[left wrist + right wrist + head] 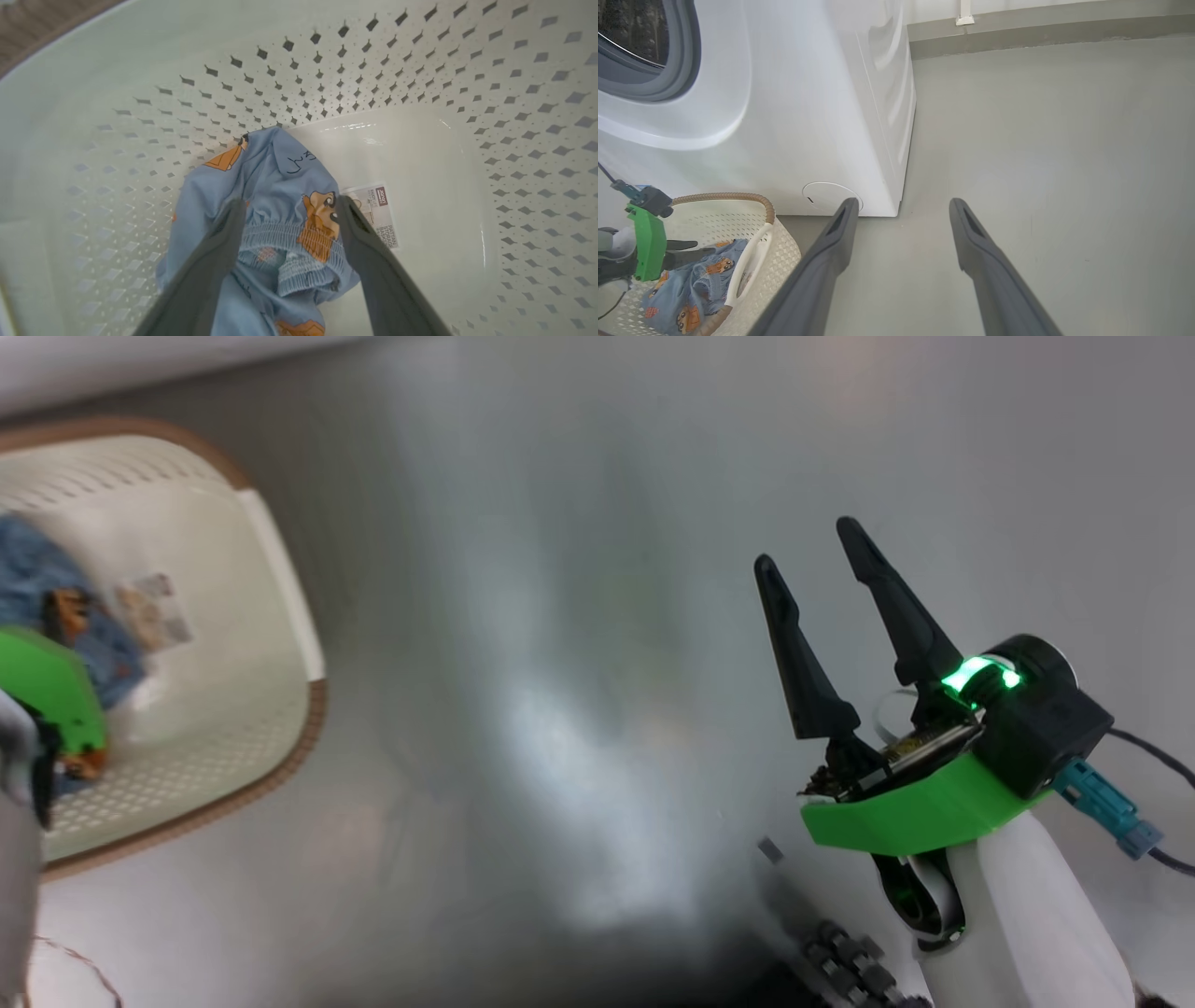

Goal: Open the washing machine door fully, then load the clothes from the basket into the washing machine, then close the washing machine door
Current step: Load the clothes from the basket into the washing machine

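2 grippers spread: left gripper (292,200) astride clothes (275,163) in basket (420,70), 9 o'clock; right gripper (807,546) over floor (560,616), 3 o'clock

The label (376,215) on the basket (420,70) floor reads "STORAGE BASKET"; its smaller print is too small to read.

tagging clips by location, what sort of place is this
Probably a laundry area or utility room. A white front-loading washing machine stands on a bare grey floor, and a cream perforated basket holding blue printed clothes sits in front of it.
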Robot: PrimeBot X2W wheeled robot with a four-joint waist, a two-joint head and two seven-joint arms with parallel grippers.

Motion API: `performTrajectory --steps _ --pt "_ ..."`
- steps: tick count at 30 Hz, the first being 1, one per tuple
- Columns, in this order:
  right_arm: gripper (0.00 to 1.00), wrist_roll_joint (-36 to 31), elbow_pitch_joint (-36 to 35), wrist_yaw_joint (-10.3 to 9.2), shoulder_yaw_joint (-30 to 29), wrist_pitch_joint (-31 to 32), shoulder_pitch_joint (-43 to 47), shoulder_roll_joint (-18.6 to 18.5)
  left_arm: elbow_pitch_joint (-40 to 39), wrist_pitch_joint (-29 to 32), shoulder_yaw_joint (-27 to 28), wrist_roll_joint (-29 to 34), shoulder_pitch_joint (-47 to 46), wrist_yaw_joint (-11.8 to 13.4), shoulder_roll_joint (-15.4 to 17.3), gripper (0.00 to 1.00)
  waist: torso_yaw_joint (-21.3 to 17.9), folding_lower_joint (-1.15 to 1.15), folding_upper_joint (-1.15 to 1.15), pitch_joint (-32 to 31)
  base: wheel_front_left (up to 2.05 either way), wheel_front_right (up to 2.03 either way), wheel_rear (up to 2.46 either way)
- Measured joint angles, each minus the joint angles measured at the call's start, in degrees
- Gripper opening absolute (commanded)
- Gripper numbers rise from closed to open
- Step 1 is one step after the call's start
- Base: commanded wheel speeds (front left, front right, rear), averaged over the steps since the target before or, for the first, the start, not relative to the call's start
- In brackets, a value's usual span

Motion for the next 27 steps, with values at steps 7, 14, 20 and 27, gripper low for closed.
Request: performTrajectory --steps 7,14,20,27 --pt "1.00 1.40 -0.56 0.00 0.77 -0.03 -1.42 0.01 1.62 2.82 0.46 -0.24 -2.49 -0.07 3.05 1.00 -2.84 0.00 0.00 4.91 0.00 0.00 0.00" --pt "1.00 1.79 -0.86 0.00 1.13 -0.03 -2.26 0.04 2.42 6.04 1.91 -1.90 -4.56 1.25 4.13 1.00 -4.72 0.00 0.00 8.32 0.00 0.00 0.00" --pt "1.00 1.79 -0.86 0.00 1.41 -0.03 -2.31 0.05 2.71 8.22 1.90 -2.22 -5.80 2.71 4.23 0.64 -4.98 0.00 0.00 9.59 0.00 0.00 0.00" --pt "1.00 1.78 -0.73 0.00 1.65 -0.03 -3.00 0.05 2.89 8.50 1.89 -2.65 -5.79 3.20 4.05 0.00 -4.80 0.00 0.00 9.22 0.00 0.00 0.00"
